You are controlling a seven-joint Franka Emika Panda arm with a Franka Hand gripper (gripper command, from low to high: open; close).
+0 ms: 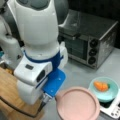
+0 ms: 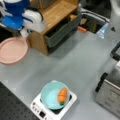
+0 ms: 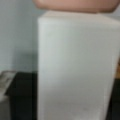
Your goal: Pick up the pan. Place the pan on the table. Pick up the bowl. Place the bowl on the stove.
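The gripper (image 1: 48,98), finger state unclear, sits at the pink pan's (image 1: 78,104) handle above the grey bench (image 2: 75,62); the teal bowl (image 2: 53,95) rests on the stove (image 2: 50,113).

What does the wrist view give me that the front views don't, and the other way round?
Wrist view only: the white handle up close, filling most of the frame and running up to the pan.
Front views only: the teal bowl holding a toy carrot and sitting on the stove, the toaster oven, the wooden box, the grey table, and the tool beside the pan's edge.
Shared: the pinkish pan.
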